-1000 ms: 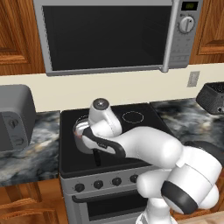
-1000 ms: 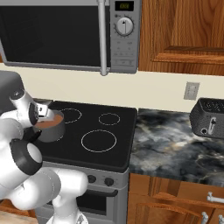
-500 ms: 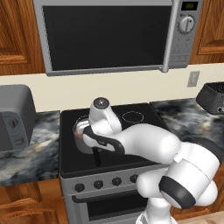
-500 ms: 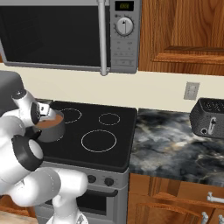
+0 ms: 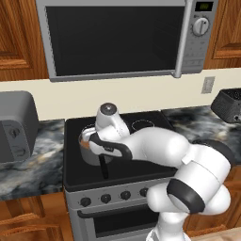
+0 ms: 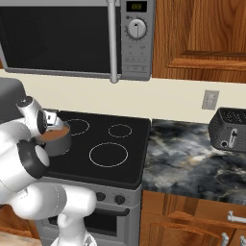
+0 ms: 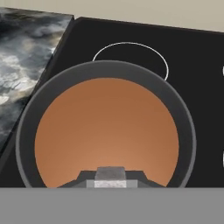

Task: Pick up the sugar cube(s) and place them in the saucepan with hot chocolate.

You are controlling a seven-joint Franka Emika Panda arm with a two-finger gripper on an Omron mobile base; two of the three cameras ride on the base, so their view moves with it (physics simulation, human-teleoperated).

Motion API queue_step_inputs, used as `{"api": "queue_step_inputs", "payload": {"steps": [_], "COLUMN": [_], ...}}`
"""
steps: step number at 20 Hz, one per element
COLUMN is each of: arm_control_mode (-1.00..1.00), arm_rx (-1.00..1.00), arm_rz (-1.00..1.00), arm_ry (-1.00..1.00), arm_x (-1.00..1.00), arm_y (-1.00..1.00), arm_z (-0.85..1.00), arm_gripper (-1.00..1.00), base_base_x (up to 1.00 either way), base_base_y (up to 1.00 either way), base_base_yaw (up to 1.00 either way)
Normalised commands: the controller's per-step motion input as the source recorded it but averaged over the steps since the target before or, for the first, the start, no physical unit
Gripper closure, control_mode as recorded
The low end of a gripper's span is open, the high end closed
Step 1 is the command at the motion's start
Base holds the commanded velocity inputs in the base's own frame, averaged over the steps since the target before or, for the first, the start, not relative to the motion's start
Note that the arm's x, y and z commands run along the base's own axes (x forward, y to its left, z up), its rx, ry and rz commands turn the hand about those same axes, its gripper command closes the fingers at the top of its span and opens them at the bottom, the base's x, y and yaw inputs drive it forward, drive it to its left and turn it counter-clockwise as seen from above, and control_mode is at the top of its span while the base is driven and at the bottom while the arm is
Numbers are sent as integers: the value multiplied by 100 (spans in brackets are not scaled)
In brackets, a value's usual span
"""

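Little has moved: gripper (image 7: 110,178) still hangs over the pan (image 7: 30,127) on the stove (image 6: 129,158), clamping a sugar cube (image 7: 110,174). Hand view shows brown liquid; left view its handle (image 5: 103,167).

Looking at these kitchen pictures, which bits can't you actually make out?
- Gripper: in the hand view its fingers are cut off by the bottom edge, with a small grey block, probably the sugar cube, between them.
- Saucepan: in the left base view the arm covers most of it.
- Saucepan handle: in the right base view the arm hides it.
- Microwave display: too small to read.
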Motion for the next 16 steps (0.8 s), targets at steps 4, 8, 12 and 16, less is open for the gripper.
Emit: {"api": "queue_step_inputs", "payload": {"steps": [4,8,12,16], "arm_control_mode": [-100,-100,-100,-100], "arm_rx": [0,0,0,0], "arm_rz": [0,0,0,0], "arm_ry": [0,0,3,3], "arm_x": [1,0,0,0], "arm_y": [0,0,0,0], "arm_z": [0,0,0,0], "arm_gripper": [100,100,100,100], "base_base_x": [0,0,0,0], "base_base_y": [0,0,0,0], "base_base_yaw": [0,0,0,0]}}
